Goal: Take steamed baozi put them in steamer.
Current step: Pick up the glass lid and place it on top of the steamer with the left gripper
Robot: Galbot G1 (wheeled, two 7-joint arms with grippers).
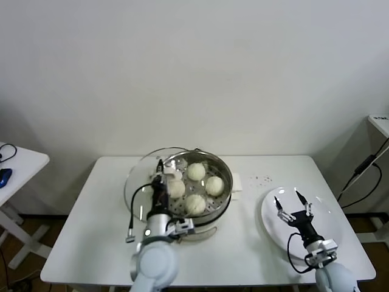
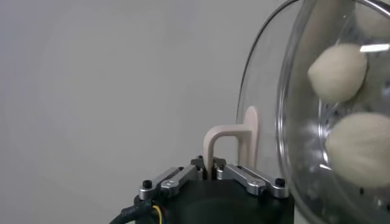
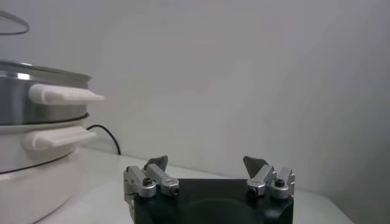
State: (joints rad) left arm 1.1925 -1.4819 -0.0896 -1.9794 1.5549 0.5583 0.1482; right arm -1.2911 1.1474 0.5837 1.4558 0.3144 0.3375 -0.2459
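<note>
Two grippers sit close to the camera at the front of the white table (image 1: 73, 243). On the left, the left gripper (image 2: 212, 165) is squeezed shut on the white handle (image 2: 228, 143) of the round glass lid (image 1: 141, 182), holding the lid level in the air, partly over the left side of the steamer (image 1: 226, 185). Inside the shiny steamer lie four steamed baozi (image 1: 196, 171), round and creamy white, sitting close together on the tray with little holes. Two of them show through the glass in the left wrist view. On the right, the right gripper (image 1: 289, 201) hangs over the flat white plate (image 1: 331, 234), well apart from the steamer, with its fingers spread wide and nothing between them. Behind the steamer stands a plain white wall (image 1: 194, 73).
</note>
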